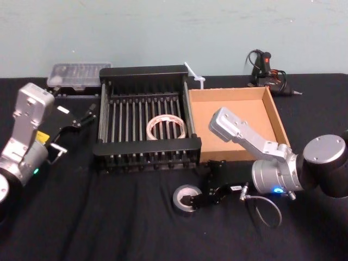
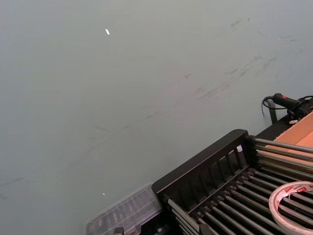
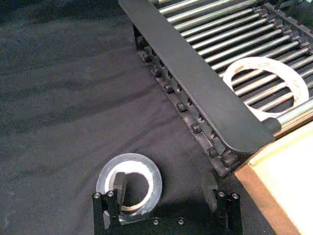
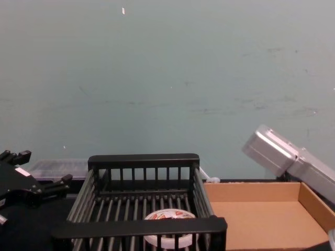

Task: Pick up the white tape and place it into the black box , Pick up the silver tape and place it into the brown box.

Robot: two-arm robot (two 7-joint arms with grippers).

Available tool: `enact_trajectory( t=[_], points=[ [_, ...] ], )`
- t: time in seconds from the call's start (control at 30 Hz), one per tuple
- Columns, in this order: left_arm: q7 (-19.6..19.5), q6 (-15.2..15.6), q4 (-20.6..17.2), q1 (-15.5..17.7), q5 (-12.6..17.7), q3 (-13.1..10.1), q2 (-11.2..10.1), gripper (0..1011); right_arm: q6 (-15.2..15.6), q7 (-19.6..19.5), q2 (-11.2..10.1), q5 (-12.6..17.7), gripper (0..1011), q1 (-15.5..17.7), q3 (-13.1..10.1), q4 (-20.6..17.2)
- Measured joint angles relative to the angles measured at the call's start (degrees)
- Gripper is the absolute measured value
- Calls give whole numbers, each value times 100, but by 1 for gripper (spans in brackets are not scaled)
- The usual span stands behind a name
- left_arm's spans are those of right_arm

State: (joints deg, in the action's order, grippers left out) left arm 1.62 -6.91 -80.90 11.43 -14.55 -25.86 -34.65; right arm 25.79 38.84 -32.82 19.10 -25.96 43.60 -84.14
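Nearest the head camera, the dark grey-silver tape roll with its pale whitish centre (image 1: pixel 186 199) lies flat on the black cloth-covered table (image 1: pixel 109 223), just in front of the black slatted plastic basket (image 1: pixel 148 148). The right gripper (image 1: pixel 204 196) is down at it, fingers spread. In the right wrist view one finger (image 3: pixel 119 188) stands inside the roll's hole and the other (image 3: pixel 211 187) stands well outside the roll, so the roll's wall lies between them, not yet pinched.

The round white tape roll with red printed marks (image 1: pixel 166 128) already lies flat on the bars inside the black basket, so that half of the task looks done. The shallow brown cardboard tray (image 1: pixel 272 109), touching the basket on the robot's right, holds no tape; part of the right arm hangs over it.

What seems left is to close on the silver roll, lift it, carry it over the tray's low wall and let go.

The left gripper (image 1: pixel 81 118) is parked beside the basket's left side, near a clear plastic case (image 1: pixel 76 74), its fingers apart and holding nothing.
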Motion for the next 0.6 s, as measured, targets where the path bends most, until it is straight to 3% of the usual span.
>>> enact_trajectory(
  t=[0.6],
  points=[
    [0, 0, 0, 0, 0, 0, 0, 1002, -9, 25, 14, -12, 1002, 1, -1, 30]
  ],
)
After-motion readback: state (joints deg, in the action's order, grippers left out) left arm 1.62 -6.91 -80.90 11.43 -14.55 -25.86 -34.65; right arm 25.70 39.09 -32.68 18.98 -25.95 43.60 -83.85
